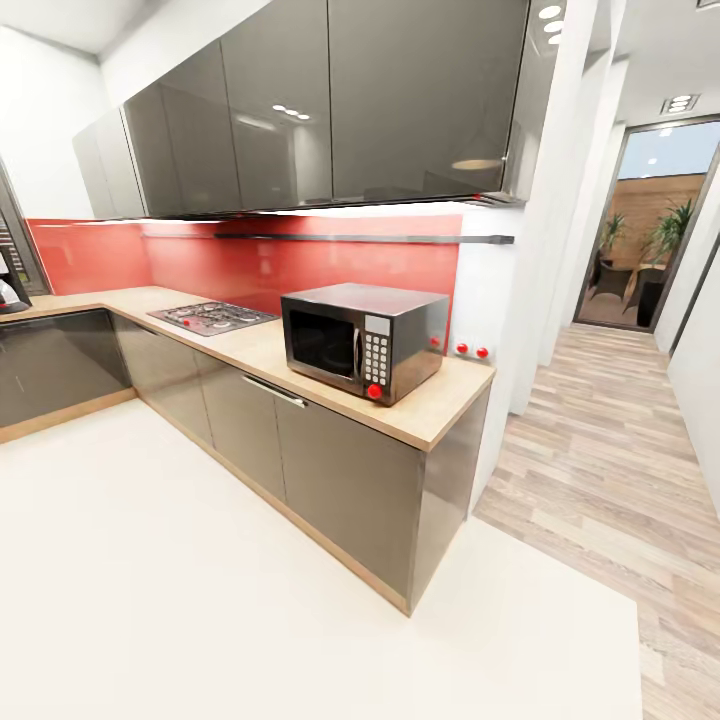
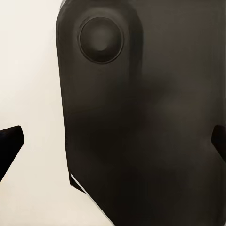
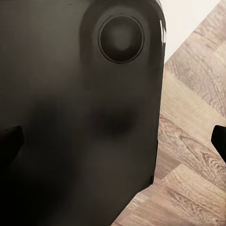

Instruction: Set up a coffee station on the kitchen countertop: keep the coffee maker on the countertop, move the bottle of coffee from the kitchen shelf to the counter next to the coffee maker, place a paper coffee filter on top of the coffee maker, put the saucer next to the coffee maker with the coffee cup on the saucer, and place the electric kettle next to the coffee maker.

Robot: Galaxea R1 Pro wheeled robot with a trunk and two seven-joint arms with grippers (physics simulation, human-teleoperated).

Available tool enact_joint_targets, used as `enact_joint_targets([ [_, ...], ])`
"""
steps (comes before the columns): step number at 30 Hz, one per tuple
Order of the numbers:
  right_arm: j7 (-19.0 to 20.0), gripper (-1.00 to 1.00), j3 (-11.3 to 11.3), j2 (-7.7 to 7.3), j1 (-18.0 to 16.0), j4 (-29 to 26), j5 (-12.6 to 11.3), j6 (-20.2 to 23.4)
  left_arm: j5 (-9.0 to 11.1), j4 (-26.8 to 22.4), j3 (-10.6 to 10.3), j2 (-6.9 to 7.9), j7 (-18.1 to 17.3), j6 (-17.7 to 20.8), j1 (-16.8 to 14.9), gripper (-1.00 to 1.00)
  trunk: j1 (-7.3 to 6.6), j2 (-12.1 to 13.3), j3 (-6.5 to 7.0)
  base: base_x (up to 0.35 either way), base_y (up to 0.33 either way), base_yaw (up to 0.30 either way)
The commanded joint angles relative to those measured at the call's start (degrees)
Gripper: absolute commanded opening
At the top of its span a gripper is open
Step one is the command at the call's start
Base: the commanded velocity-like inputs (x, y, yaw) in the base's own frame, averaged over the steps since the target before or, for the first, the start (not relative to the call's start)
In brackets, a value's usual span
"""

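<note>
Kitchen corner from the head view: long light-wood countertop [image 1: 250, 345] over grey cabinet fronts [image 1: 340, 470], running in an L along a red backsplash [image 1: 300, 265]. Black-and-silver microwave [image 1: 362, 340] standing near the counter's right end, red knob low on its front, keypad beside the door. Gas hob [image 1: 212, 317] set into the worktop further left, well apart from the microwave. Glossy grey wall cupboards [image 1: 330, 100] above. Two red switches [image 1: 471, 351] on the white wall just past the counter's end. At the far left edge, a sliver of the coffee maker [image 1: 10, 290] on the countertop (black body, pale carafe, mostly cut off by the frame). White floor [image 1: 200, 600] in front, wood-plank floor [image 1: 600, 470] to the right leading to a doorway with potted plants [image 1: 665, 235] beyond.

Left wrist view: left gripper [image 2: 115, 141] with dark fingertips at the two sides of the frame, spread wide, nothing between them; behind, a dark rounded robot body panel [image 2: 141, 132] over white floor.

Right wrist view: right gripper [image 3: 115, 139] likewise spread wide and holding nothing, dark panel [image 3: 80, 117] behind, wood planks alongside.
</note>
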Motion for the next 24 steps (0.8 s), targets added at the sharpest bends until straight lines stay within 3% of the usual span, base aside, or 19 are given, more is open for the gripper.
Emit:
enact_joint_targets([
  [1, 0.0, 1.0, 0.0, 0.0, 0.0, 0.0, 0.0, 0.0, 0.0, 0.0, 0.0, 0.0, 0.0, 0.0, 0.0, 1.0, 0.0, 0.0, -0.05, 0.0, 0.0, 0.0],
  [8, 0.0, 1.0, 0.0, 0.0, 0.0, 0.0, 0.0, 0.0, 0.0, 0.0, 0.0, 0.0, 0.0, 0.0, 0.0, 1.0, 0.0, 0.0, -0.05, 0.0, 0.0, 0.0],
  [15, 0.2, 1.0, 0.1, -1.18, -2.3, -2.2, 0.3, -0.2, 0.1, -2.3, 0.4, -1.49, -0.3, -0.2, 2.3, 1.0, 0.0, 0.0, -0.05, 0.0, 0.0, 0.0],
  [16, 0.3, 1.0, 0.2, -1.85, -8.4, -14.4, 0.3, -0.3, 0.2, -19.5, 0.5, -1.56, -0.3, -0.2, 2.6, 1.0, 0.0, 0.0, -0.05, 0.0, 0.0, 0.0],
  [24, 0.3, 1.0, 0.2, -2.96, -8.6, -15.1, 0.3, -0.3, 0.2, -22.2, 0.9, -1.65, -0.1, -0.5, 2.7, 1.0, 0.0, 0.0, -0.05, 0.0, 0.0, 0.066],
])
